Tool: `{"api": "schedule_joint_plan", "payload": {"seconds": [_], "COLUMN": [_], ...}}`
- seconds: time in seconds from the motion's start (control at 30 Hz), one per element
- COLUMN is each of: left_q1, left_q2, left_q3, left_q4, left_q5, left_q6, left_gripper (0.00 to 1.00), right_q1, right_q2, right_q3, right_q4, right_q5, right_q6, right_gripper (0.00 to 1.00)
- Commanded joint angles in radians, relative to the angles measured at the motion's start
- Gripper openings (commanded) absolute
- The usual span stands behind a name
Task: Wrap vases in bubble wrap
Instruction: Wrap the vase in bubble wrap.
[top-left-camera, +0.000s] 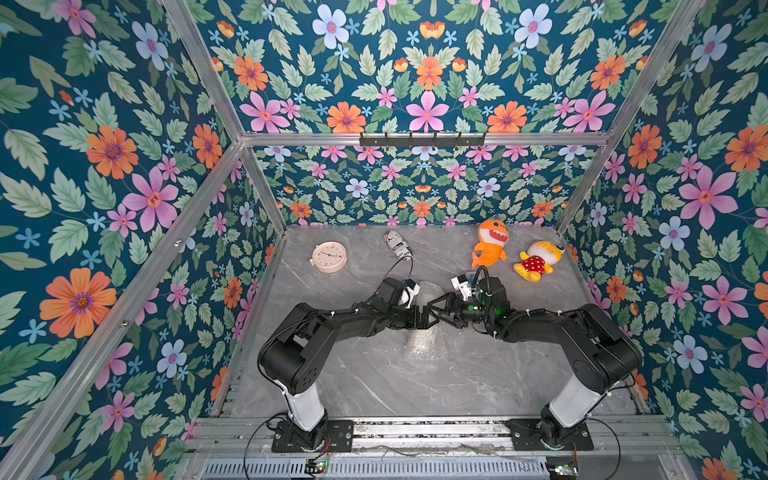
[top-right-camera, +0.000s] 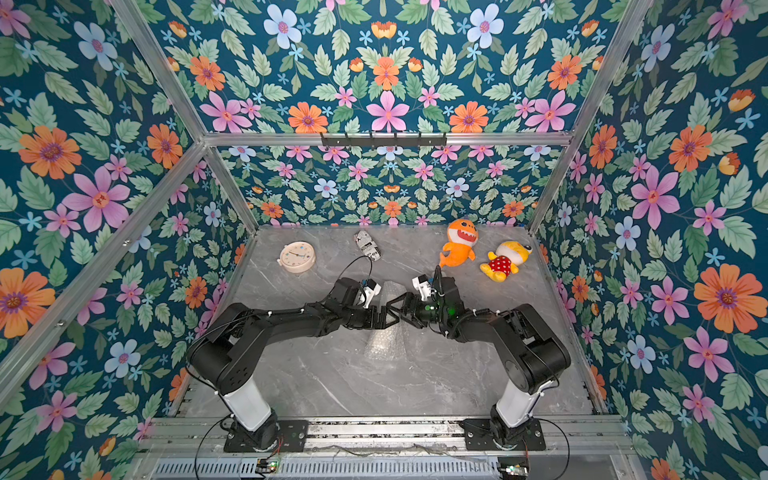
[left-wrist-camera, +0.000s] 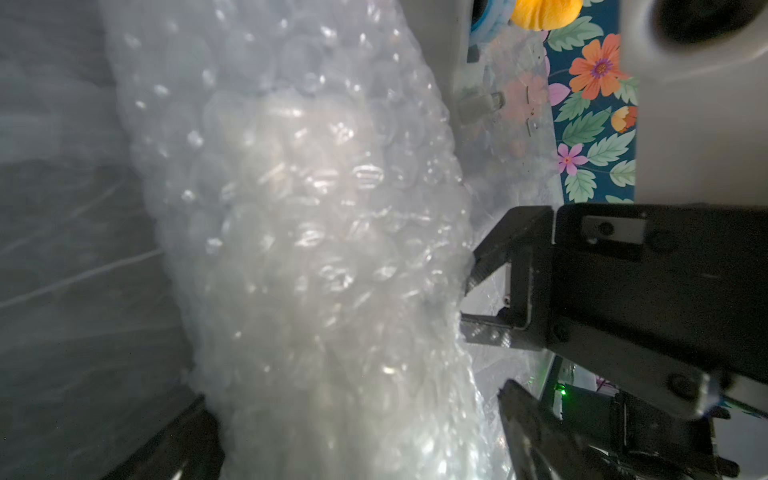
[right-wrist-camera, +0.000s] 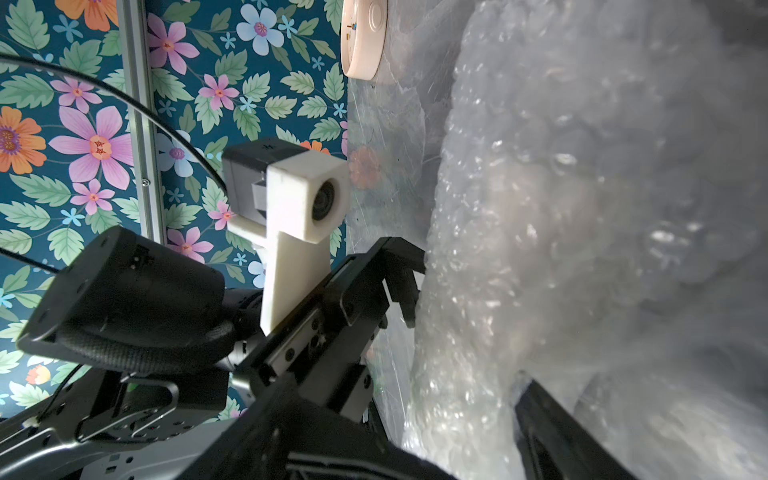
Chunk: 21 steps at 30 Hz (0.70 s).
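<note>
The tabletop (top-left-camera: 374, 382) holds two plush toys: one orange shark (top-left-camera: 490, 245) and one yellow figure in red dotted shorts (top-left-camera: 537, 262). There is one round cream clock (top-left-camera: 329, 257) and one small black-and-white printed pouch (top-left-camera: 398, 244). One roll of bubble wrap (top-left-camera: 422, 345) lies there, with one vase (left-wrist-camera: 299, 178) showing dimly inside it as a pale shape. There are two tools, the left tool (top-left-camera: 428, 318) and the right tool (top-left-camera: 441, 319).

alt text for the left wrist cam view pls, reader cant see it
A roll of bubble wrap with a pale vase dimly visible inside fills the frame, lying on the grey table. The right gripper touches its side with black fingertips, and the left gripper straddles it; floral wall behind.
</note>
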Motion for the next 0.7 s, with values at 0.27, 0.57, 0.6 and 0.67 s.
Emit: {"api": "schedule_joint_plan", "payload": {"seconds": [0.27, 0.57, 0.6, 0.67], "left_q1": [-0.058, -0.081, -0.081, -0.081], "left_q2": [0.024, 0.062, 0.062, 0.064], "left_q3": [0.036, 0.066, 0.065, 0.061], "left_q4": [-0.091, -0.116, -0.116, -0.118], "left_q5": [-0.169, -0.181, -0.182, -0.183], "left_q6": [-0.003, 0.007, 0.008, 0.014], "left_gripper": [1.00, 1.00, 1.00, 1.00], "right_q1": [0.017, 0.022, 0.021, 0.022], "right_q2": [0.002, 0.005, 0.004, 0.002], "right_q3": [0.003, 0.015, 0.015, 0.015], "right_q4": [0.038, 0.017, 0.015, 0.015], "right_q5": [0.004, 0.011, 0.011, 0.014], "right_q6": [0.013, 0.003, 0.003, 0.004], "right_gripper": [0.82, 0.82, 0.82, 0.82]}}
